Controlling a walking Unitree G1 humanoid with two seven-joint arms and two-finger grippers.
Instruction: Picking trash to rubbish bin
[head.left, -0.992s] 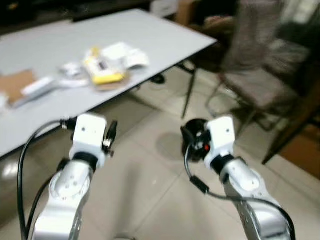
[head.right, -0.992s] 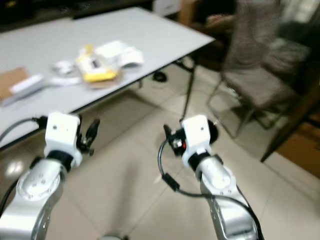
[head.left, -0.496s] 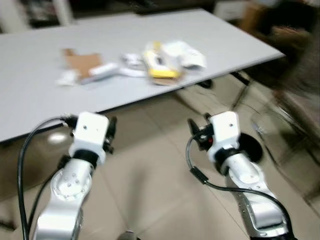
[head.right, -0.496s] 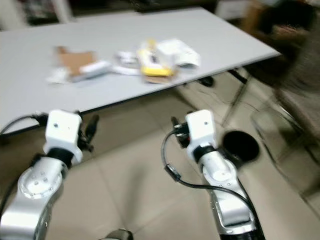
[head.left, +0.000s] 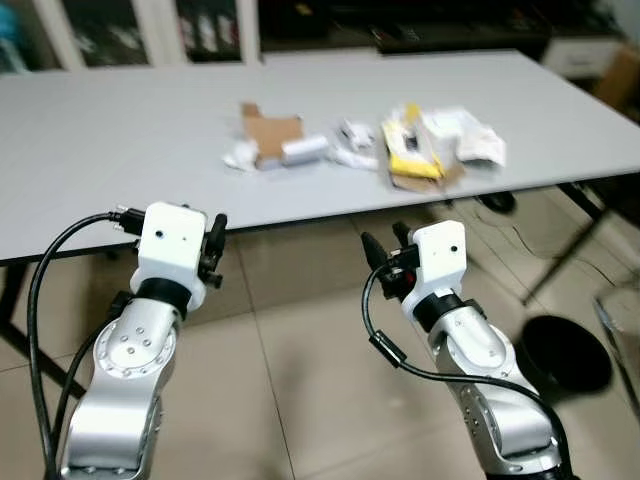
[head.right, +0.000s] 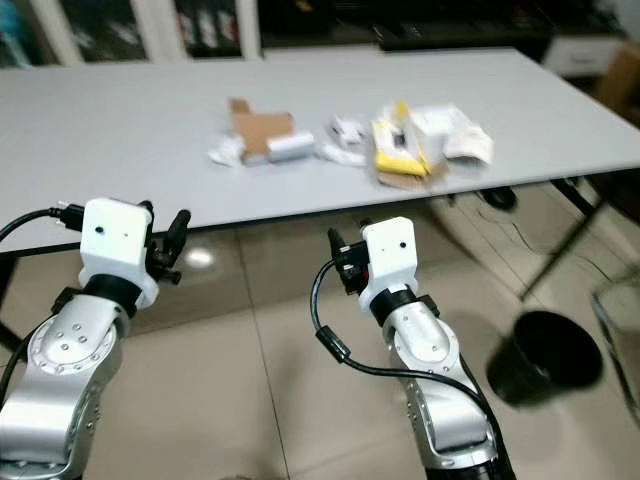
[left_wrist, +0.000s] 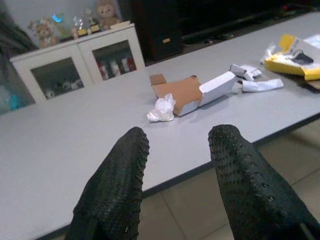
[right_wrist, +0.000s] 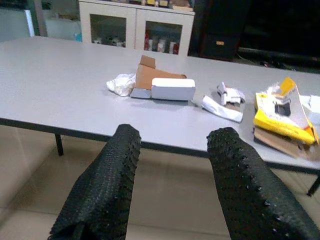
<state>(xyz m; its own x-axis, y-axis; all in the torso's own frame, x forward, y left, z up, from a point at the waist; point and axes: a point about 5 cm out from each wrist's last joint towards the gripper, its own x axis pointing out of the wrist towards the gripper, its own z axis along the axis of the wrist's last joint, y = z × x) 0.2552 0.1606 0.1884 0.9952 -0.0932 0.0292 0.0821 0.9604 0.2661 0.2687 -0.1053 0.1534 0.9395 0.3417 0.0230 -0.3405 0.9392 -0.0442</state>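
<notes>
Head view: black round rubbish bin (head.left: 563, 352) on floor at right, partly behind right arm; trash on long grey table (head.left: 100, 150) slightly blurred; both arms raised, bent, short of table edge. L wrist: left gripper (left_wrist: 176, 150) open, empty; crumpled white paper (left_wrist: 161, 109) beyond. R wrist: right gripper (right_wrist: 171, 150) open, empty; yellow packet (right_wrist: 281, 116) ahead.

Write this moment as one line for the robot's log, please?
phase: facing table | trash: on table, untouched | bin: floor, robot's right | left gripper: open, empty | right gripper: open, empty
</notes>
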